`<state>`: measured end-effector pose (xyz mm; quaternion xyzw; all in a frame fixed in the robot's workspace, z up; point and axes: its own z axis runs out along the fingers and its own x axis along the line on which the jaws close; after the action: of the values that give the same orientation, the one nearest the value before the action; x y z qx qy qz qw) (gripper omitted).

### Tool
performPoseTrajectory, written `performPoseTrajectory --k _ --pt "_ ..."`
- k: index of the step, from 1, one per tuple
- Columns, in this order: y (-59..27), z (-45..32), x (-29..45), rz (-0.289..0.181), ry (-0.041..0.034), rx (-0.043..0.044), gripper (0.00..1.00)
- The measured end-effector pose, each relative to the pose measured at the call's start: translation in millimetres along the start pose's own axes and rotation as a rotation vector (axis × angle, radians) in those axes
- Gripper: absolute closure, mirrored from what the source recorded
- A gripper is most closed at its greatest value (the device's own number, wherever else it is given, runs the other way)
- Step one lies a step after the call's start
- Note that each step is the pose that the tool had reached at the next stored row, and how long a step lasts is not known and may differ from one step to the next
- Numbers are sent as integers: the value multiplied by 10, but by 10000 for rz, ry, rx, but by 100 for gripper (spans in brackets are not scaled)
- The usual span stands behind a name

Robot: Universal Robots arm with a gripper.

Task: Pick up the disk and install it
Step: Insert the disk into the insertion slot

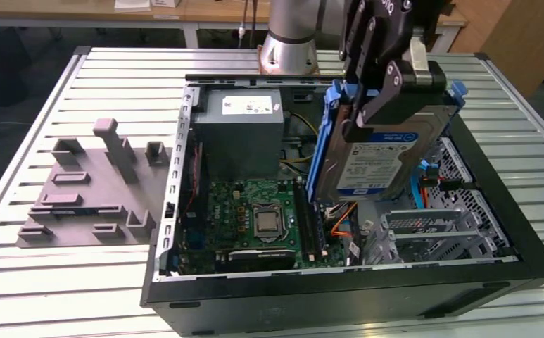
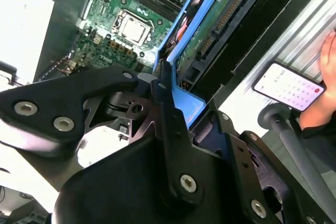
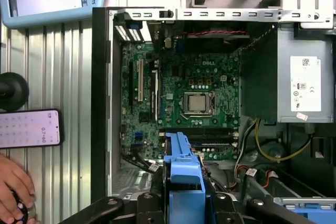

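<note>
One pair of jaws grips the disk [image 1: 377, 163] by its upper end, the open computer case [image 1: 347, 299] below them.

I am looking at an open black computer case [image 1: 347, 299] sitting on the slatted bench [image 1: 55, 296]. In the exterior view, a grey moulded fixture [image 1: 89, 186] is lying at nine o'clock from the case. Inside, a grey power-supply box [image 1: 243, 134] is sitting at twelve o'clock from the green motherboard [image 1: 229, 211], with a perforated drive cage [image 1: 445, 229] standing at three o'clock. In the first wrist view, a phone [image 3: 29, 128] is resting on the bench beside the case.
</note>
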<state>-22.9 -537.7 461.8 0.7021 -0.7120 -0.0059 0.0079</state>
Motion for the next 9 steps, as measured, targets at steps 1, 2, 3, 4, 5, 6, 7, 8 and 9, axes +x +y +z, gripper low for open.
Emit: performPoseTrajectory --k 1,2,3,4,5,6,7,8,9 --pt "-2 1 24 0 0 0 64" --pt "-5 2 51 0 0 0 64" --pt "-7 3 76 0 -1 0 64" --pt "-12 5 101 0 -1 1 64" --pt "-21 5 123 0 1 0 64" --pt "-37 6 140 0 0 0 64" --pt "-56 6 153 0 1 -1 64" --pt "-83 7 164 0 1 -1 64" --pt "-113 7 173 0 0 -2 64"
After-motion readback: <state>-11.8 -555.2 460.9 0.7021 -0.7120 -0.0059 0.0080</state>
